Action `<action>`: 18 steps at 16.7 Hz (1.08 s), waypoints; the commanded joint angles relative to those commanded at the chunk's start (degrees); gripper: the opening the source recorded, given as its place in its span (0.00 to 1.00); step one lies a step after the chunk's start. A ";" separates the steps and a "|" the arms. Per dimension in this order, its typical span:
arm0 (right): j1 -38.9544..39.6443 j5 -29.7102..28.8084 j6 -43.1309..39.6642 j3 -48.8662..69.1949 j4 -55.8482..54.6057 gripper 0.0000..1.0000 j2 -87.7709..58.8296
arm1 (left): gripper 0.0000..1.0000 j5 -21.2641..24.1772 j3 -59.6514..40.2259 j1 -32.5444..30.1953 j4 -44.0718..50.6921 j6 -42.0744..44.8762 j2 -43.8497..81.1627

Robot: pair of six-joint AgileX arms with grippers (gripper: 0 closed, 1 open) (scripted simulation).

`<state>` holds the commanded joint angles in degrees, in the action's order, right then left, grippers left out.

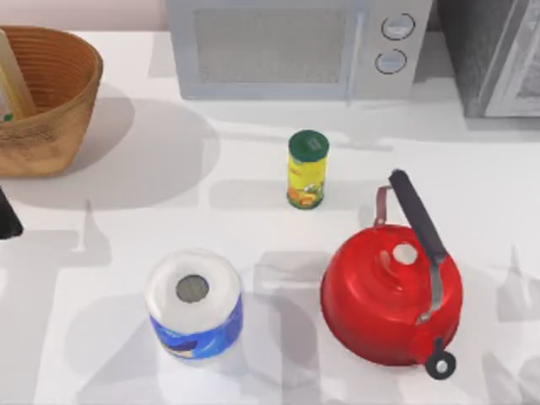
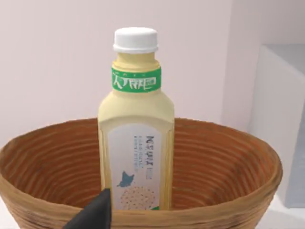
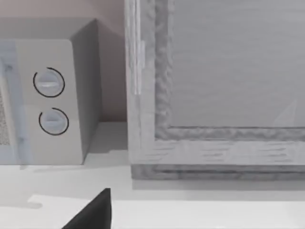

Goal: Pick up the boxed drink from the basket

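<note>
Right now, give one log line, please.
stage: approach | boxed drink: upright in basket | left end effector: near basket | right arm: parked

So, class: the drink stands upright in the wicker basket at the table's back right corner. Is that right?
Not quite. The drink does stand upright in the basket, but the basket sits at the table's back left corner, as the top view shows. The left wrist view confirms the drink is inside it.

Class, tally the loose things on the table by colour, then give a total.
Red: 1, kettle
Brown: 1, basket
Tan: 1, boxed drink
Yellow: 1, can
White and blue: 1, paper roll
Total: 5
</note>
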<state>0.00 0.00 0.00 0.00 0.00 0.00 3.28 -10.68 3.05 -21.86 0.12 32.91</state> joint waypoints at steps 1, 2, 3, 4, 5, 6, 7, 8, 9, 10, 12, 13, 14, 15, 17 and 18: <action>0.00 0.00 0.00 0.00 0.00 1.00 0.00 | 1.00 0.51 -1.61 0.41 -3.24 0.08 4.76; 0.00 0.00 0.00 0.00 0.00 1.00 0.00 | 1.00 1.03 -3.24 0.83 -6.54 0.17 9.63; 0.00 0.00 0.00 0.00 0.00 1.00 0.00 | 1.00 1.56 -4.88 1.26 -9.86 0.25 14.56; 0.00 0.00 0.00 0.00 0.00 1.00 0.00 | 1.00 2.09 -6.51 1.68 -13.19 0.33 19.52; 0.00 0.00 0.00 0.00 0.00 1.00 0.00 | 1.00 2.62 -8.12 2.10 -16.48 0.41 24.46; 0.00 0.00 0.00 0.00 0.00 1.00 0.00 | 1.00 3.14 -9.70 2.52 -19.73 0.47 29.34; 0.00 0.00 0.00 0.00 0.00 1.00 0.00 | 1.00 3.65 -11.25 2.92 -22.90 0.53 34.14; 0.00 0.00 0.00 0.00 0.00 1.00 0.00 | 1.00 4.15 -12.75 3.32 -25.99 0.58 38.83; 0.00 0.00 0.00 0.00 0.00 1.00 0.00 | 1.00 4.64 -14.20 3.70 -28.97 0.62 43.38; 0.00 0.00 0.00 0.00 0.00 1.00 0.00 | 1.00 5.11 -15.58 4.07 -31.84 0.65 47.75; 0.00 0.00 0.00 0.00 0.00 1.00 0.00 | 1.00 5.98 -18.15 4.74 -37.13 0.70 55.84; 0.00 0.00 0.00 0.00 0.00 1.00 0.00 | 1.00 6.37 -19.31 5.05 -39.53 0.73 59.49; 0.00 0.00 0.00 0.00 0.00 1.00 0.00 | 1.00 6.74 -20.39 5.32 -41.74 0.76 62.84; 0.00 0.00 0.00 0.00 0.00 1.00 0.00 | 1.00 7.08 -21.37 5.56 -43.76 0.79 65.88; 0.00 0.00 0.00 0.00 0.00 1.00 0.00 | 1.00 7.66 -23.03 5.95 -47.14 0.85 70.91; 0.00 0.00 0.00 0.00 0.00 1.00 0.00 | 1.00 7.89 -23.69 6.10 -48.47 0.88 72.85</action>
<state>0.00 0.00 0.00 0.00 0.00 0.00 11.17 -34.37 9.15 -70.33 1.00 105.76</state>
